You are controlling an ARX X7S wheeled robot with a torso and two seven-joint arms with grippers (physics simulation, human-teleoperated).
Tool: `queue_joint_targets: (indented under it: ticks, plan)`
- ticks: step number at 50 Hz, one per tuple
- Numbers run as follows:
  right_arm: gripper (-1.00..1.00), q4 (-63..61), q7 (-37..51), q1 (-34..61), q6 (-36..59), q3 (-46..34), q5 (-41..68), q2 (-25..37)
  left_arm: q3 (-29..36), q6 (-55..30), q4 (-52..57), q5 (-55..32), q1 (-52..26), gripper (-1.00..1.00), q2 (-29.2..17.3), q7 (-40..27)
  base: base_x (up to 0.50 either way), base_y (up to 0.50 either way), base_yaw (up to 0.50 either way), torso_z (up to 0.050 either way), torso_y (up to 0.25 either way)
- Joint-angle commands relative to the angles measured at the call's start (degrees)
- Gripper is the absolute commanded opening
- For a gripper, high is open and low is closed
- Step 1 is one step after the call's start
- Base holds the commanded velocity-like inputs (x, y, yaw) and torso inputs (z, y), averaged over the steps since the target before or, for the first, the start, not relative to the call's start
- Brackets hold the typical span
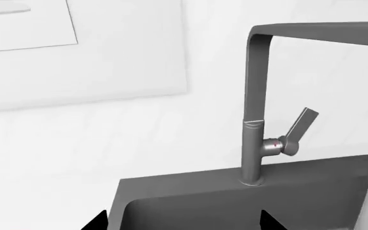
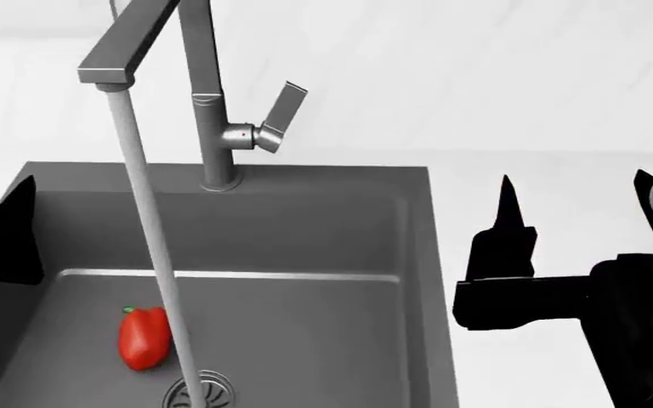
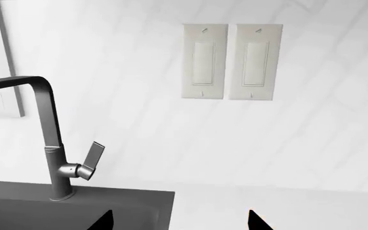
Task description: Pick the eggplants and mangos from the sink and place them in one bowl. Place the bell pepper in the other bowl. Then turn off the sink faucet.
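We judge the step in hand to be fetching the pepper (image 2: 143,337), which lies on the floor of the sink (image 2: 303,238) at about eleven o'clock from the drain (image 2: 200,393), just beside the water stream (image 2: 150,238) that falls from the faucet (image 2: 207,93). The left pincer (image 2: 3,234) hangs over the sink's left rim; only a dark edge of it shows in the head view, but the left wrist view shows its two tips set wide apart with nothing between them. The right pincer (image 2: 570,200) stands over the table (image 2: 530,170) at three o'clock from the basin, its two fingers spread and empty. Since the pepper sits on the left half, we would reach with the left arm, coming down from above and clear of the spout, and close across the pepper's narrow width so the glossy skin does not slip. No eggplant, mango or bowl shows here. The lever (image 2: 281,110) is tilted up and water runs, so we leave it for last.
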Motion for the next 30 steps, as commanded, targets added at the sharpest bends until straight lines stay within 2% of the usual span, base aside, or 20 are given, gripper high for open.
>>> queue_joint_targets:
  ticks: [1,5,10,19,21,30]
  plan:
    - [1.0,-0.3,-0.5,-0.5,-0.1,0.5,-0.1,0.1,-0.4,-0.8,0.3,-1.0,-0.2,1.0,1.0,0.3,0.4,0.04,0.0,0.0,0.0]
    - [1.0,-0.2,0.7,-0.4,0.1,0.8,1.2,0.3,-0.2,-1.1,0.2,-0.9,-0.5,1.0,1.2,0.3,0.3,0.03,0.0,0.0,0.003]
    - [1.0,0.6,2.6,0.5,0.7,0.5,3.2,0.2,0.9,-2.6,0.1,-0.9,-1.7,1.0,1.6,0.4,0.01,0.0,0.0,0.0,0.0]
    - [1.0,2.0,4.3,0.5,0.9,0.1,4.7,-0.3,5.3,-13.6,-5.8,-10.0,-10.4,1.0,8.4,-1.1,0.0,0.0,0.0,0.0,0.0]
    - [1.0,2.1,4.3,0.5,0.8,0.3,4.7,-0.2,7.1,-13.9,-7.5,-6.9,-11.4,1.0,9.5,0.0,0.0,0.0,0.0,0.0,0.0]
    - [1.0,2.2,3.9,-1.3,-0.2,0.8,3.9,-0.6,9.8,-15.9,-14.9,-7.5,-13.1,1.0,15.8,0.1,0.0,0.0,0.0,0.0,0.0]
